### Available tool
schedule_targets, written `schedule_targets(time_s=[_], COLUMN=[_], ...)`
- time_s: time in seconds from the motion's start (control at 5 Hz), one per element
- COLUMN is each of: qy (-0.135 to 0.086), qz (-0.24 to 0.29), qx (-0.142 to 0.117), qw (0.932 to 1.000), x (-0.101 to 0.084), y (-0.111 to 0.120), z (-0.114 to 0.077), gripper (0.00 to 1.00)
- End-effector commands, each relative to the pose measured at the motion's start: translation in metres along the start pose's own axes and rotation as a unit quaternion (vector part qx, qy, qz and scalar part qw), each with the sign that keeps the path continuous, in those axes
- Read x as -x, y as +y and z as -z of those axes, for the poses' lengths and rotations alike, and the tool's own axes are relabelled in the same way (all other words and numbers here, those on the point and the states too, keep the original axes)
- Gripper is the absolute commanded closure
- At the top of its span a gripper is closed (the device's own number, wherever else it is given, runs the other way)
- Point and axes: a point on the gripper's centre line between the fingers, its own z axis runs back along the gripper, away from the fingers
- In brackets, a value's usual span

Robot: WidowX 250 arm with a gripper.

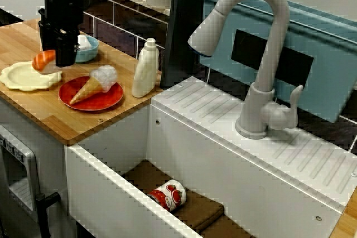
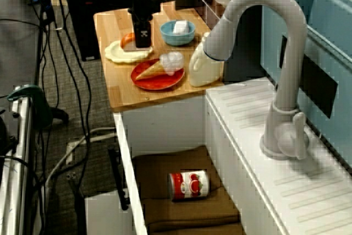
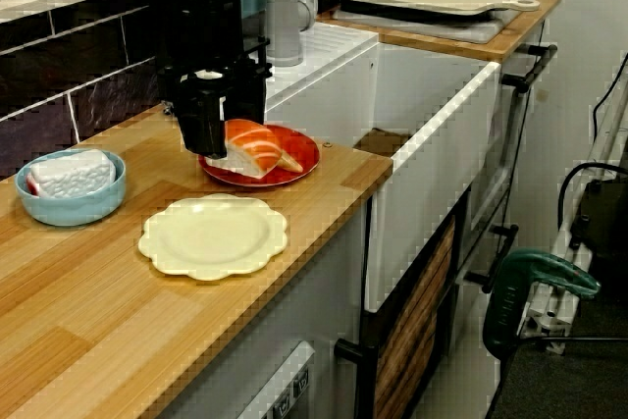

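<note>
Plate (image 3: pixel 213 235); sushi (image 3: pixel 261 146) 1/2 behind gripper (image 3: pixel 222 136)

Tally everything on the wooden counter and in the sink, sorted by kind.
Plates: 2, cream plate and red plate
Bowls: 1, blue bowl
Toy foods: 2, salmon sushi and ice cream cone
White blocks: 1, white block in the bowl
Bottles: 1, white bottle
Cans: 1, red can
Total: 8
</note>
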Motion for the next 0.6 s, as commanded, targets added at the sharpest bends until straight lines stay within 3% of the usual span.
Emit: schedule_targets(time_s=[0.0, 0.2, 0.4], qy=[-0.022, -0.002, -0.014], qz=[0.02, 0.0, -0.011], qx=[-0.035, 0.002, -0.001], qw=[0.9989, 1.0, 0.9998], x=[-0.0214, -0.0198, -0.017], y=[-0.0023, -0.0028, -0.0069], z=[-0.0157, -0.016, -0.0118], gripper=[1.0, 1.0, 1.0])
